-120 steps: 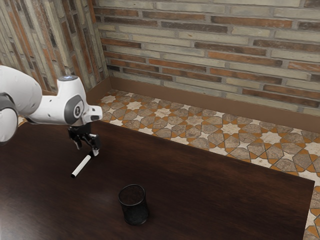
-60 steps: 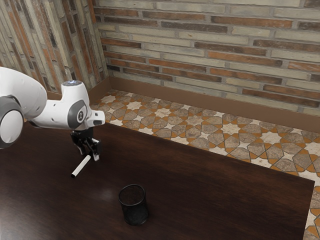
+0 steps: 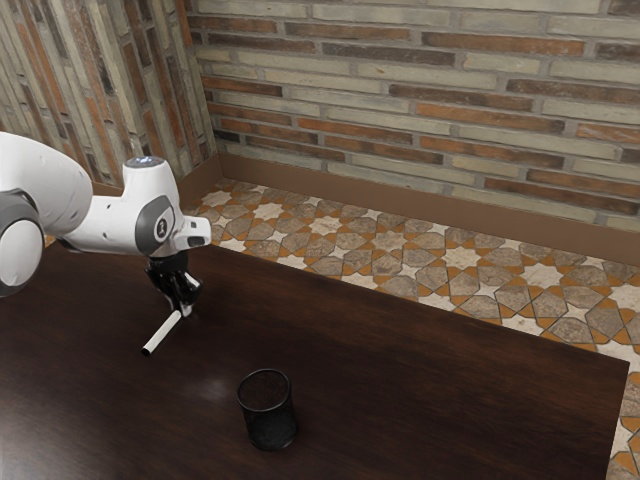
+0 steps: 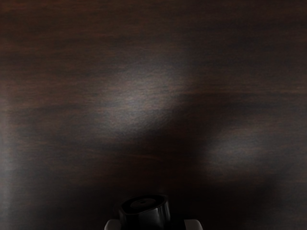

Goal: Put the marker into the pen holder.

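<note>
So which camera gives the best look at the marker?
The exterior view: there the marker shows most of its pale body and one black end. The wrist view shows a black end of it, at the lower edge.

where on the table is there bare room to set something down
The widest bare wood on the table runs from the pen holder to the table's edge at the exterior view's right. A smaller patch lies between the pen holder and the marker. It's crowded where my gripper is, at one end of the marker.
</note>
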